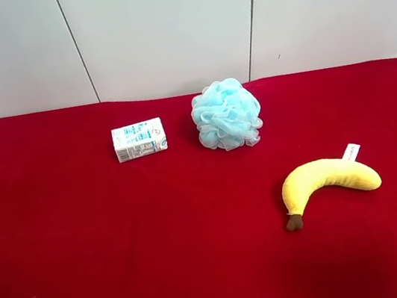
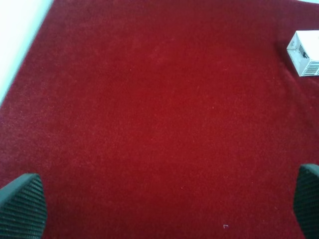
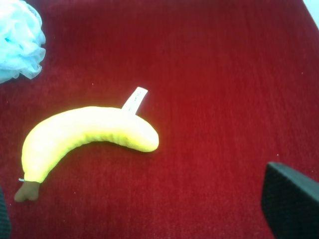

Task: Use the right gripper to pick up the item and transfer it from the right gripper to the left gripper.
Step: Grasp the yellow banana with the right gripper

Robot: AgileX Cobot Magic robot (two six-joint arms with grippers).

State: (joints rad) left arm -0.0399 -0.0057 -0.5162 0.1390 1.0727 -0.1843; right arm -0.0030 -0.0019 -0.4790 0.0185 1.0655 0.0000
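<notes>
The yellow plush banana (image 1: 327, 177) lies on the red cloth at the exterior high view's right, brown stem tip toward the front, white tag at its back. It also shows in the right wrist view (image 3: 87, 133), lying flat. My right gripper (image 3: 147, 211) is open, its fingertips (image 3: 291, 204) wide apart, above the cloth and clear of the banana. My left gripper (image 2: 165, 204) is open and empty over bare red cloth, its fingertips (image 2: 22, 206) at the view's corners. Neither arm shows in the exterior high view.
A light-blue mesh bath pouf (image 1: 227, 114) sits at the back middle, also in the right wrist view (image 3: 19, 42). A small white printed carton (image 1: 139, 139) lies left of it and shows in the left wrist view (image 2: 305, 59). White wall panels (image 1: 164, 26) stand behind the table.
</notes>
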